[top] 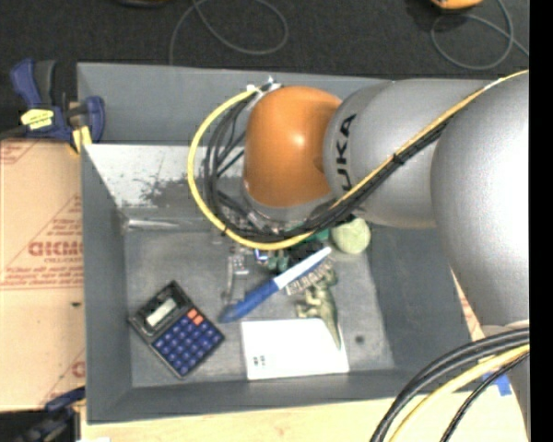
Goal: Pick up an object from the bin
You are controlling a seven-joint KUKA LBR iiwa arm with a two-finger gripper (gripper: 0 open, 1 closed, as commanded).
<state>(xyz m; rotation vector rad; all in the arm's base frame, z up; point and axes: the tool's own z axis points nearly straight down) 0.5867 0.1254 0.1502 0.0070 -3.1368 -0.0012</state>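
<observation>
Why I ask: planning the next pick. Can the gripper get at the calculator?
Probably yes: the calculator lies alone at the bin's lower left, nothing on it, the gripper close by.

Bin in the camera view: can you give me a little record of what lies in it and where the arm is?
bin: grey metal, few loose things
calculator: black, blue keys, view's lower left
card: white, flat, view's bottom middle
pen: blue and white, centre
toy: green figure, beside pen
ball: pale green, right of centre
gripper: low over centre, near pen's blue end
</observation>
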